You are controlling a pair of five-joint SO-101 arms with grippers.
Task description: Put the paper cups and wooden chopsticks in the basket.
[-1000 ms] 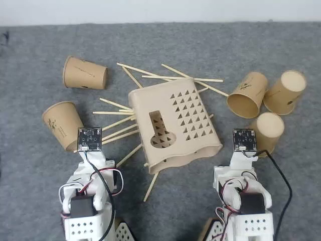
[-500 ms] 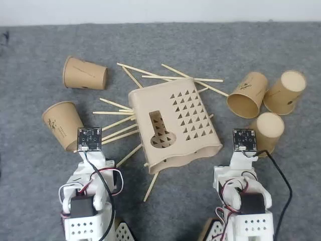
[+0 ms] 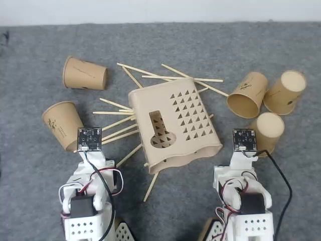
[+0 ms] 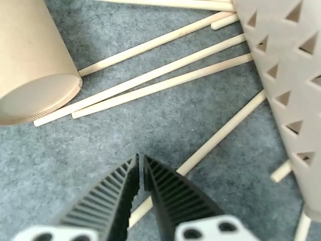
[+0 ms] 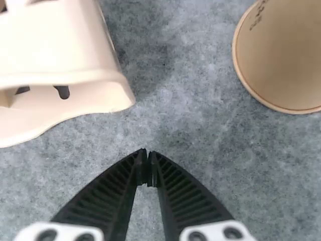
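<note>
The basket lies on its side in the middle of the mat, mouth toward the arms. The chopsticks spread out to its left and behind it. Several ends run under it, and one pokes out in front.

Left of the basket: far cup behind, near cup in front, near the left gripper, which sits over one chopstick.

Right of the basket: inner cup against outer cup, with front cup before them, near the right gripper.
</note>
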